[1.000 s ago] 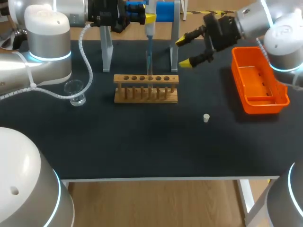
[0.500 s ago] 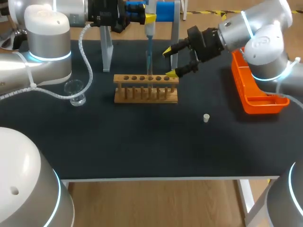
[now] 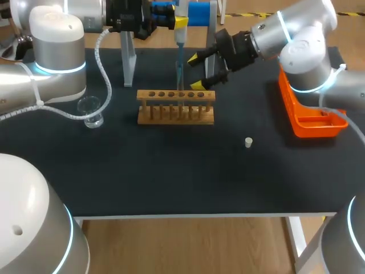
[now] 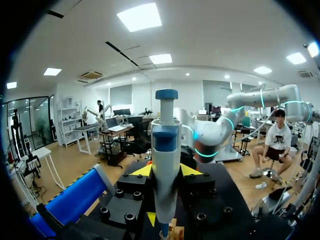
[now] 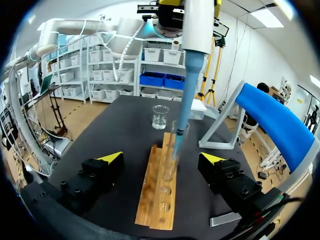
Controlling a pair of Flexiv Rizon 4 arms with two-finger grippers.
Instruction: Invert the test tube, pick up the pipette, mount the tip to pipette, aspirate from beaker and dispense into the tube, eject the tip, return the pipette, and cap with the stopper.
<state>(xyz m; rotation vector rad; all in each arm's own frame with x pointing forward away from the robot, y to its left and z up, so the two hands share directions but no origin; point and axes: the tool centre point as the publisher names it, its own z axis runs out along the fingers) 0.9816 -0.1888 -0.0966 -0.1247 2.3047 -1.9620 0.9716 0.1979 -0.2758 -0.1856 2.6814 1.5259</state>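
Since the pipette (image 4: 165, 150) has its tip (image 5: 182, 120) down inside the test tube (image 5: 171, 165), I read this as the dispense step.

- **Beaker:** the glass beaker (image 3: 91, 111) is left of the wooden rack (image 3: 175, 107), well apart. It is clear, and I can't read a liquid level.
- **Left arm:** above the rack, the left gripper (image 4: 166, 172) pinches the pipette from both sides. It holds the pipette upright so the tip drops straight into the tube.
- **Tube:** it stands upright in a middle hole of the rack, mouth up. I cannot tell if there is liquid in it. The other holes look empty.
- **Right arm:** just behind the rack's right end is the right gripper (image 3: 197, 71), fingers spread and holding nothing. It points along the rack toward the tube, so I guess it is staged to steady or take the tube.
- **Stopper:** the small white stopper (image 3: 248, 142) lies on the mat, front-right of the rack. It is untouched, so capping is not done.
- **Bin:** the orange bin (image 3: 296, 127) is far right of the rack, probably for ejected tips. I see nothing inside it that I can name.
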